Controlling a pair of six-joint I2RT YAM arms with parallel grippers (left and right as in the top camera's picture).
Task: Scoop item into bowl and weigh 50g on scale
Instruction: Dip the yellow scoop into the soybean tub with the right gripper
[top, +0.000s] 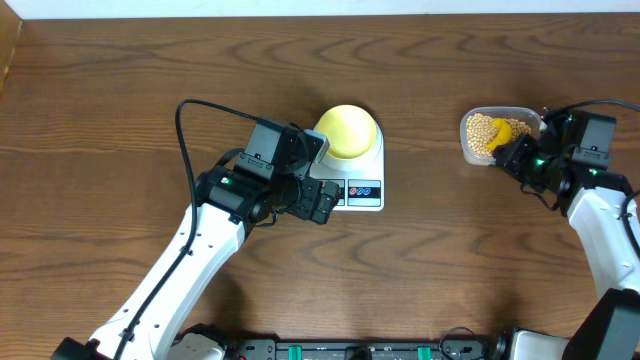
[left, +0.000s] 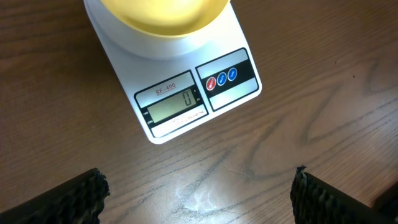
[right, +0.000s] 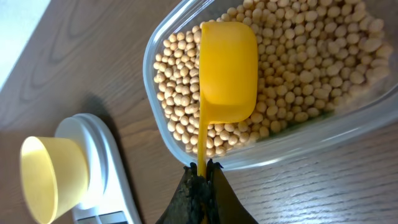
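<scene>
Many small tan beans (right: 298, 74) fill a clear plastic tub (right: 151, 65) that stands on the right side of the desk (top: 120, 90), and none can be seen outside it. A bright yellow scoop (right: 227, 68) rests with its cup on top of the beans, near the tub's middle, and its thin handle runs out over the tub's rim. The right fingers (right: 189, 199) are pressed together on the end of that handle, pinching it just outside the tub wall. Well apart from the tub, near the middle of the desk, the pale yellow-green bowl (top: 348, 130) sits upright on the round platform of the white scale (left: 186, 99). No beans show in the part of it that can be seen. The scale's grey display reads a single zero, with a red button and two blue ones beside it. The left fingers (left: 68, 199) hang over the desk just in front of the scale's display edge. They are spread wide, with only bare wood between them, and touch neither scale nor bowl.
</scene>
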